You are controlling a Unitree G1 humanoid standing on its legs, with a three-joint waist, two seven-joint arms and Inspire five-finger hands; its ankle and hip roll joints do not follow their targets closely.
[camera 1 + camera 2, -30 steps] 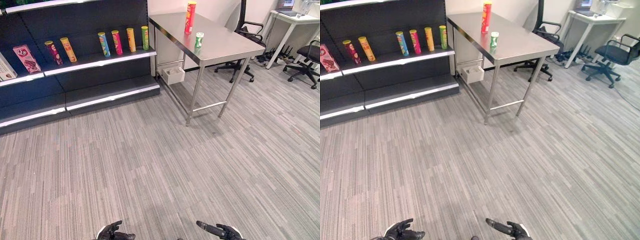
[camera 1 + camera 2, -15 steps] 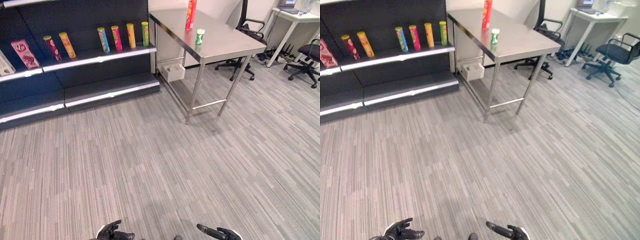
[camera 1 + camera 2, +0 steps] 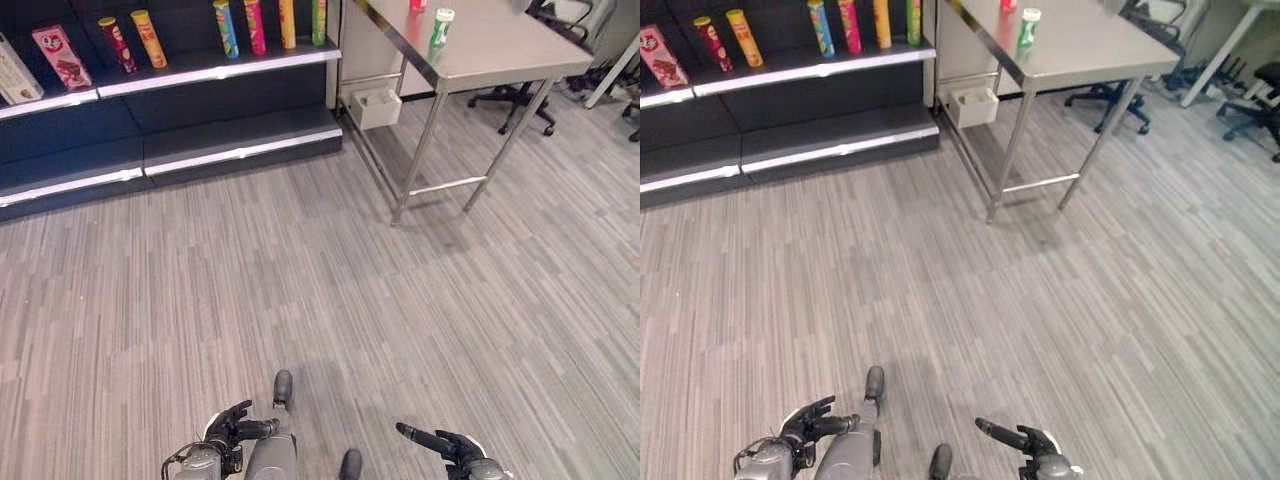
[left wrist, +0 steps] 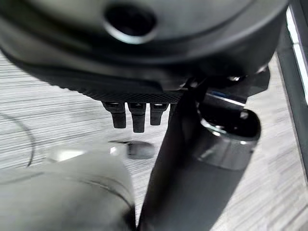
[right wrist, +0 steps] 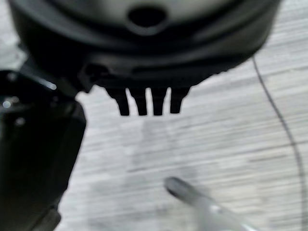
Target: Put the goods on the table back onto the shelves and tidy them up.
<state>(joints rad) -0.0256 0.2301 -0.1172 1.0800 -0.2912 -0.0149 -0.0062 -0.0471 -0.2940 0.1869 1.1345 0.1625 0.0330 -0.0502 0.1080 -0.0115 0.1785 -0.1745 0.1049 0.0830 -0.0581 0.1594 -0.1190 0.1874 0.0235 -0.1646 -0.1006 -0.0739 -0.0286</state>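
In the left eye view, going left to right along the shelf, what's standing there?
White box → pink box → dark red can → orange can → blue can → pink can → yellow can → green can.

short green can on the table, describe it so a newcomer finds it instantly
Find the steel table standing right of the dark shelves. Near the table's front-left edge stands a short green can with a white lid, upright. Its one neighbour on the tabletop is a red can just behind it; the other cans stand on the shelf.
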